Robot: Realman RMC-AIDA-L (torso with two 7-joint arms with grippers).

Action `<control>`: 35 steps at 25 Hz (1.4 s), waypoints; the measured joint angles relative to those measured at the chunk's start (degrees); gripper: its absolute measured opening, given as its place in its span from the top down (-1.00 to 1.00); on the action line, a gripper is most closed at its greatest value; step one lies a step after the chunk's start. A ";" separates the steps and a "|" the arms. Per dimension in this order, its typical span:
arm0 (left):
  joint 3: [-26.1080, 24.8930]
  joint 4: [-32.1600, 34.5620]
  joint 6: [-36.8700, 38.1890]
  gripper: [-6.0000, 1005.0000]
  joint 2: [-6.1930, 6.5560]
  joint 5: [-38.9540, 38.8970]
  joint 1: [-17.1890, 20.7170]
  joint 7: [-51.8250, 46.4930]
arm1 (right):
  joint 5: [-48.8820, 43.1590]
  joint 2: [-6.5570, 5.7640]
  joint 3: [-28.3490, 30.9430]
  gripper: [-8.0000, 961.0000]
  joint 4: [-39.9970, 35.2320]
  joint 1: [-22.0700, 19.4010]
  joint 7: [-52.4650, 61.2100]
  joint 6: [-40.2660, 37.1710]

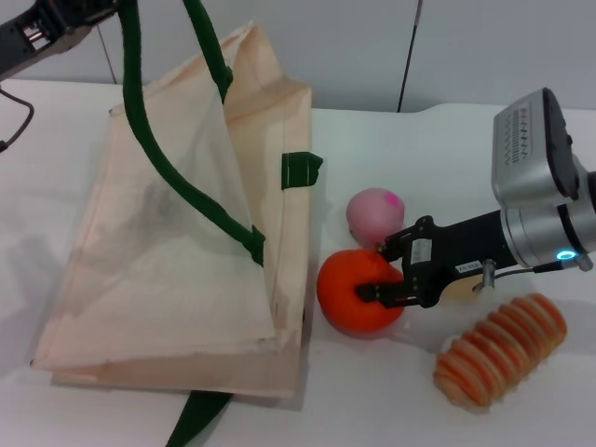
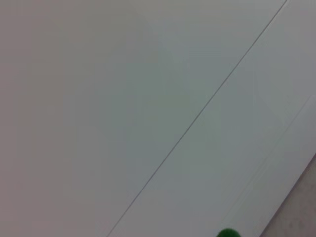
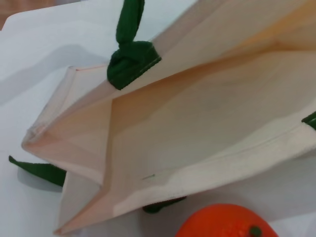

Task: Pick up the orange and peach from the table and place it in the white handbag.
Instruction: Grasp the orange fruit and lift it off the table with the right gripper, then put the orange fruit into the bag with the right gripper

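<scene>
The orange [image 1: 357, 296] is a bright orange-red round fruit, the largest of the round ones, and it sits on the white tabletop [image 1: 391, 168] just beside the open mouth edge of the white handbag [image 1: 168, 279]. In the right wrist view its top shows a small dark stem spot, with the bag's opening gaping close beyond it. The right hand [image 1: 389, 272] has reached in from the side away from the bag, and its black fingers [image 1: 396, 247] are spread around the orange, one against its far side and one against its near side; they appear to touch the skin, though whether they grip firmly cannot be told. The fruit rests on the tabletop. The peach [image 1: 374, 214] is a small pale pink ball with a magenta spot on top, lying just behind the orange and also near the bag's edge. The bag is a flat cream-beige cloth tote with thick dark green loop handles [image 1: 158, 158]; one handle is drawn upward toward the left hand [image 1: 42, 33] at the far corner beyond the bag, holding the upper panel raised, and that hand's fingers are closed on the handle. A ridged orange-and-tan striped piece [image 1: 501, 349] lies on the side of the orange away from the bag.
</scene>
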 joint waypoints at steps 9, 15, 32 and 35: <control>0.00 -0.11 0.00 0.75 -0.09 0.00 0.01 0.02 | -0.20 0.00 -1.63 0.14 0.67 0.56 0.05 -0.26; 0.00 -0.55 0.00 0.75 -0.15 0.16 0.08 0.02 | 0.42 -0.01 -1.16 0.21 0.30 0.58 0.37 -1.64; 0.09 -1.07 -0.67 0.75 -0.02 0.03 0.87 0.02 | 7.28 -0.05 -0.67 0.45 -13.61 -3.60 3.74 -10.83; 0.06 -1.85 -1.18 0.75 0.21 -0.14 0.63 0.02 | 9.38 -0.02 -0.93 0.51 -15.74 -3.69 4.04 -12.21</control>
